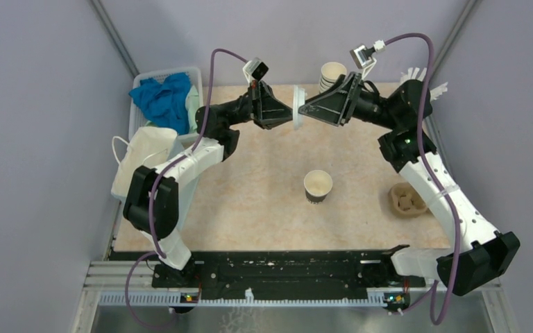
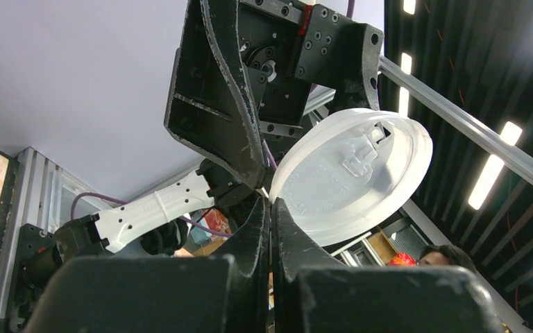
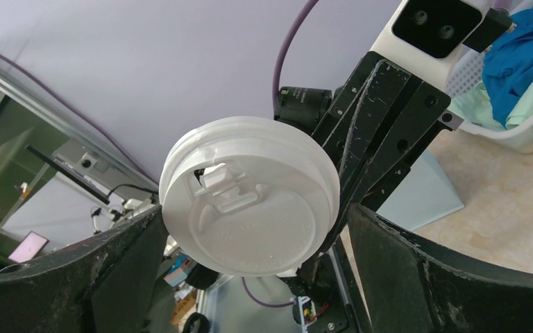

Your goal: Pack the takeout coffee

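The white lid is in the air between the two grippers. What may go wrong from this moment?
1. The left gripper pinches the white lid only at its rim, so the lid may slip or bend.
2. The right gripper is open with its jaws on either side of the lid. If the left one lets go before these close, the lid will likely drop.
3. The cup stands open with no lid, so a low arm move may tip it over.
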Motion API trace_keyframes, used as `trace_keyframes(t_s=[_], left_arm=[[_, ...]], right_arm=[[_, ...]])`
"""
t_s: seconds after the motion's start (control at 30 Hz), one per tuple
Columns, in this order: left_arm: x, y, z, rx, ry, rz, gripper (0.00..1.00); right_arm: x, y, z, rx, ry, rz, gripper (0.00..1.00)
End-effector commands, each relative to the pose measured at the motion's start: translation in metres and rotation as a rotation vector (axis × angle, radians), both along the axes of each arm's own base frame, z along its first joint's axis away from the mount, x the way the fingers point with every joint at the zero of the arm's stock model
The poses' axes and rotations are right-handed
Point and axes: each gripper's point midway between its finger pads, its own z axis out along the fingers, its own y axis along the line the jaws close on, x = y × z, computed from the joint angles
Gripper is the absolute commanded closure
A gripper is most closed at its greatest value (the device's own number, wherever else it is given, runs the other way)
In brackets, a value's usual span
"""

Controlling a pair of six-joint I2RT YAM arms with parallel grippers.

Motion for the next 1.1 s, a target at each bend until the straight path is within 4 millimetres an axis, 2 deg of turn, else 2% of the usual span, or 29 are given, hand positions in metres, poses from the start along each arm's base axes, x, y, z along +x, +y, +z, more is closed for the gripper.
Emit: trace_keyframes(t_s=[0.0,0.23,0.63,0.9,1.07], left_arm=[[-0.011,0.005,0.011,-0.062,-0.098,0.007,1.0],[-0.011,0.005,0.01,-0.06,-0.098,0.004,1.0],[-0.011,0.005,0.008,-0.057,-0.092,0.005,1.0],[-0.011,0.005,0.008,-0.058,-0.091,0.007,1.0],[-0.012,0.006,0.01,-0.06,-0.096,0.007,1.0]], right_arm=[[-0.014,-0.006,0.025,0.007,-0.109,-0.034,0.01],[-0.015,-0.007,0.023,0.002,-0.1,-0.041,0.04],[-0.027,-0.014,0.033,0.029,-0.149,-0.06,0.01],[-0.02,-0.011,0.028,0.014,-0.123,-0.057,0.06],[-0.015,-0.012,0.022,-0.003,-0.113,-0.081,0.02]])
